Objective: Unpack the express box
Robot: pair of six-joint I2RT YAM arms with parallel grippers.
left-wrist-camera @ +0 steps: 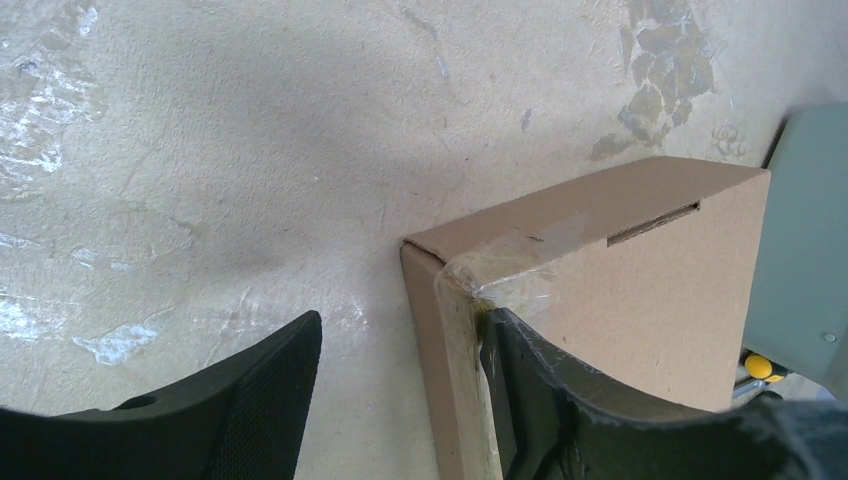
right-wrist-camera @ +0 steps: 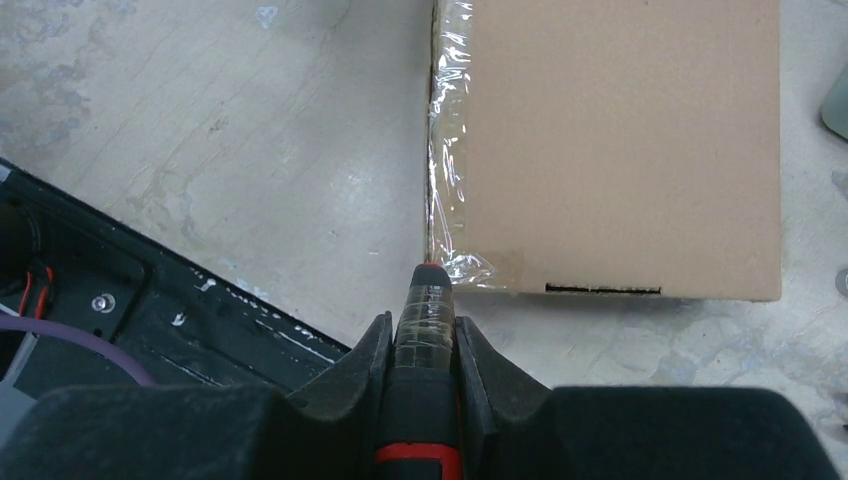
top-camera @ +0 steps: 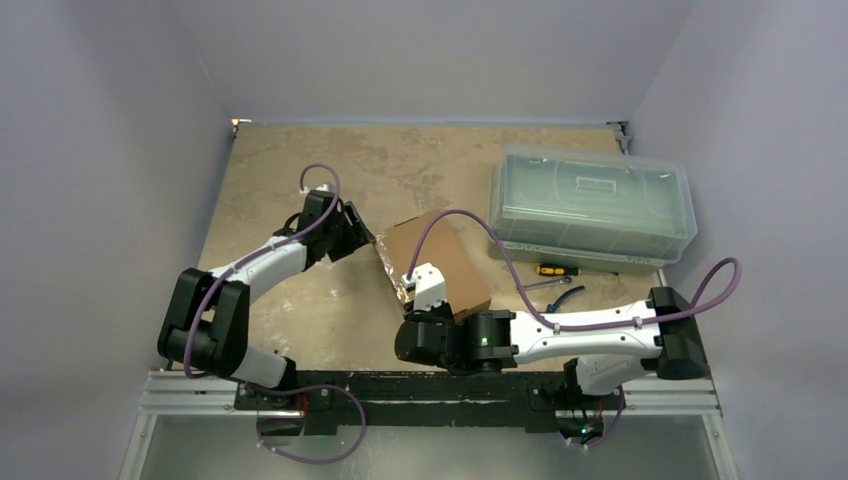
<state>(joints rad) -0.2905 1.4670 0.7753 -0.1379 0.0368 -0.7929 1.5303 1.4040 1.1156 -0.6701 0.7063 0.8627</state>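
The express box [top-camera: 440, 262], a flat brown cardboard mailer, lies closed on the table between both arms. Crinkled clear tape [right-wrist-camera: 447, 130] runs down one edge. My left gripper [left-wrist-camera: 405, 320] is open and straddles the box's [left-wrist-camera: 640, 290] far taped corner. One of its fingers [left-wrist-camera: 560, 400] touches the tape on the lid side, and the other finger [left-wrist-camera: 260, 400] stands apart over the table. My right gripper [right-wrist-camera: 422, 320] is shut on a black and red tool [right-wrist-camera: 424, 345] with tape wound round its shaft. The tool's tip meets the near taped corner of the box [right-wrist-camera: 620, 150].
A large clear plastic lidded bin [top-camera: 592, 200] stands at the back right. A yellow-handled screwdriver [top-camera: 555, 270] and blue-handled pliers [top-camera: 565, 296] lie between it and the right arm. The black base rail [right-wrist-camera: 150, 290] runs on the near side of the right gripper.
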